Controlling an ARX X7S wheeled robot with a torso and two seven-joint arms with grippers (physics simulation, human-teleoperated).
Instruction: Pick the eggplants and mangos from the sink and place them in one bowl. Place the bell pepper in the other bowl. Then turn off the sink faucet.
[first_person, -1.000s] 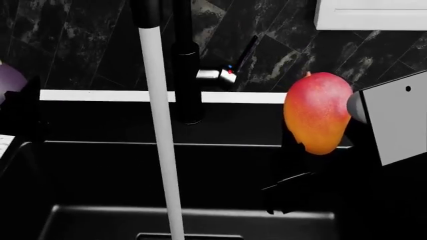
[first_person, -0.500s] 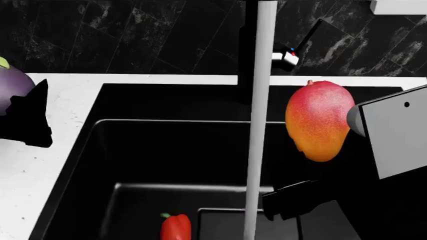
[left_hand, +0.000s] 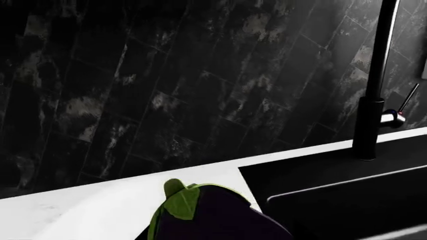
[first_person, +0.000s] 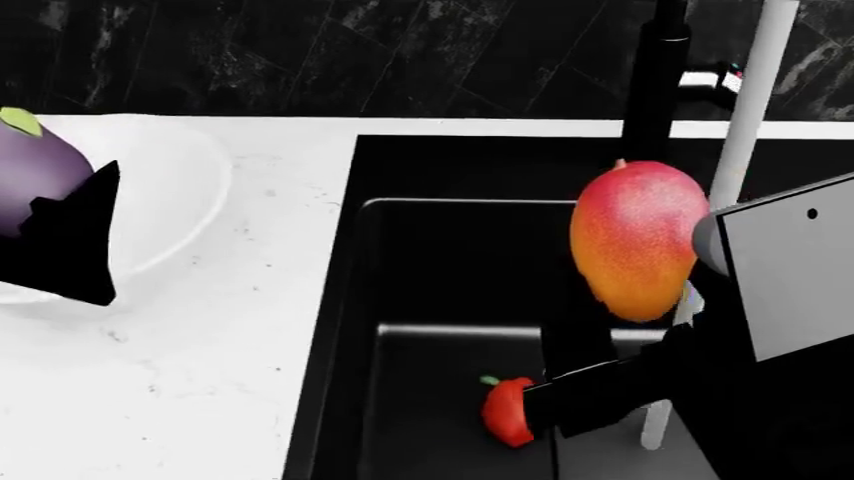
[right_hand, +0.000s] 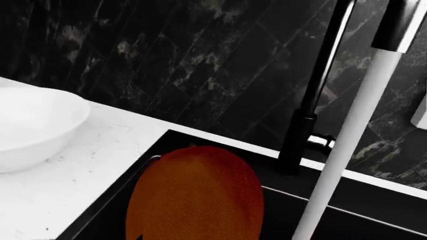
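Observation:
A dark purple eggplant (first_person: 30, 168) with a green cap hangs over the wide white bowl (first_person: 180, 195) on the counter, and my left gripper (first_person: 54, 225) is shut on it. The left wrist view shows the same eggplant (left_hand: 213, 217) filling the space between the jaws. My right gripper (first_person: 607, 340) is shut on a red-orange mango (first_person: 638, 240), held above the black sink (first_person: 400, 270). In the right wrist view the mango (right_hand: 197, 195) hides the fingers. The red bell pepper (first_person: 505, 410) lies on the sink floor. A white stream of water (first_person: 741, 130) runs from the black faucet (first_person: 657, 85).
White counter (first_person: 187, 390) lies left of the sink, with the bowl (right_hand: 30, 125) on it. A dark marbled tile wall (first_person: 334, 50) stands behind. The faucet's silver side piece with red and blue marks (first_person: 714, 80) sits at the far right.
The head view has swung left: faucet and stream slid to the right of the picture, and the white bowl and more counter came into view. Both grippers kept their fruit.

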